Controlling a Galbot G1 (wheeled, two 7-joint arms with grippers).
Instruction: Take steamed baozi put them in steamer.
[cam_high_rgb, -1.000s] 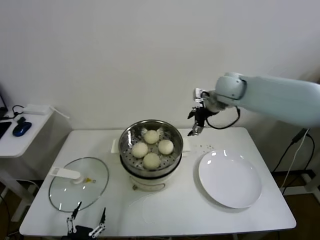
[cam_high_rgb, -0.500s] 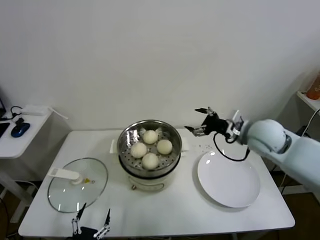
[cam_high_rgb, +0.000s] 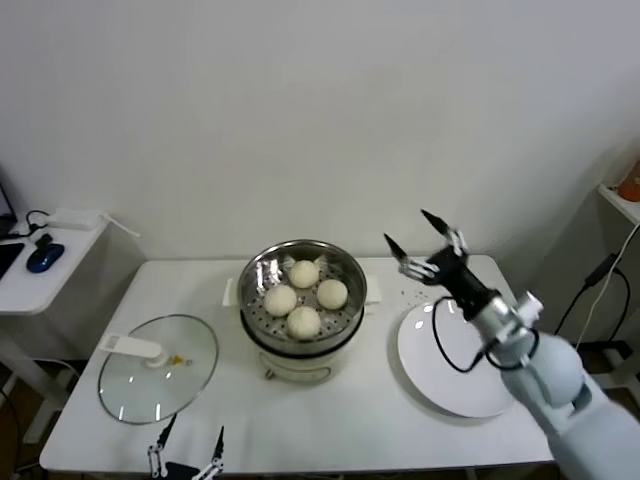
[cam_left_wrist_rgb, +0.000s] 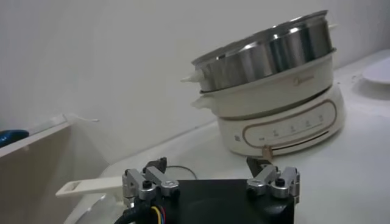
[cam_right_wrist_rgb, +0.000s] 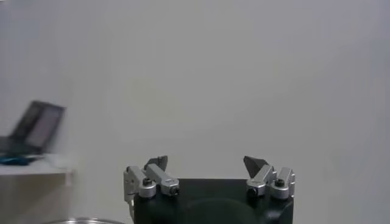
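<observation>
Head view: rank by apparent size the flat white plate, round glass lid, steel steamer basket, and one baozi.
1. Flat white plate and shiny steel steamer basket: look alike across, so unranked.
2. Round glass lid with white handle: slightly smaller, though close.
3. Off-white round baozi: clearly smallest.

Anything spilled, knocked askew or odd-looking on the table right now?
Only small dark specks on the table between the steamer and the plate; I cannot tell what they are. All four buns sit inside the steamer, and the glass lid lies flat beside it.
</observation>
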